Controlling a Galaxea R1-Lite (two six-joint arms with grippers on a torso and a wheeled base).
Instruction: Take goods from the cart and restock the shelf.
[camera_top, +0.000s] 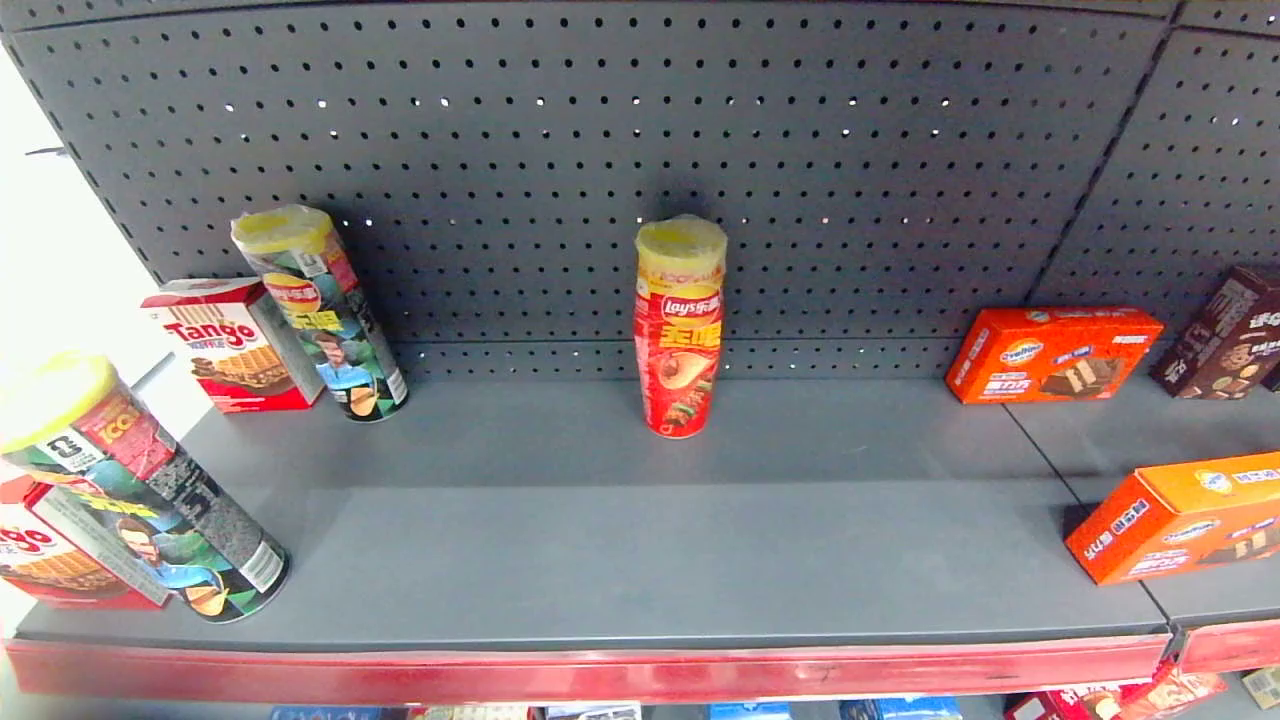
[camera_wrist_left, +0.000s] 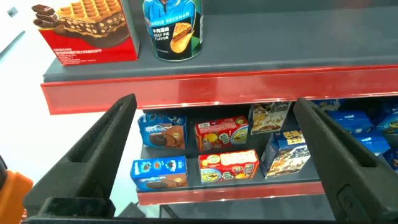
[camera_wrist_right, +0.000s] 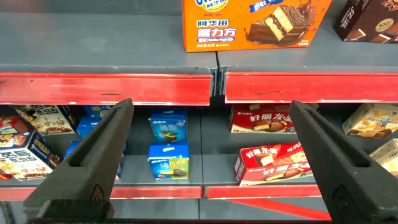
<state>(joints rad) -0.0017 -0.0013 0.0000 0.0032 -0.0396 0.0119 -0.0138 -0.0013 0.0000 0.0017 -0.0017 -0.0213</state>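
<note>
A red chip can (camera_top: 680, 330) with a yellow lid stands upright at the back middle of the grey shelf (camera_top: 600, 540). My left gripper (camera_wrist_left: 214, 102) is open with nothing between its fingers. It faces the shelf's red front edge (camera_wrist_left: 217, 84), below a wafer box (camera_wrist_left: 87, 28) and a chip can (camera_wrist_left: 173, 28). My right gripper (camera_wrist_right: 211, 104) is also open and holds nothing. It faces the red edge (camera_wrist_right: 106, 87) below an orange cake box (camera_wrist_right: 252, 25).
On the shelf's left stand two dark chip cans (camera_top: 320, 310) (camera_top: 140, 490) and wafer boxes (camera_top: 230, 345). Orange boxes (camera_top: 1050, 352) (camera_top: 1180, 515) and a brown box (camera_top: 1225, 335) lie on the right. The lower shelf holds several boxes (camera_wrist_left: 222, 134) (camera_wrist_right: 273, 162).
</note>
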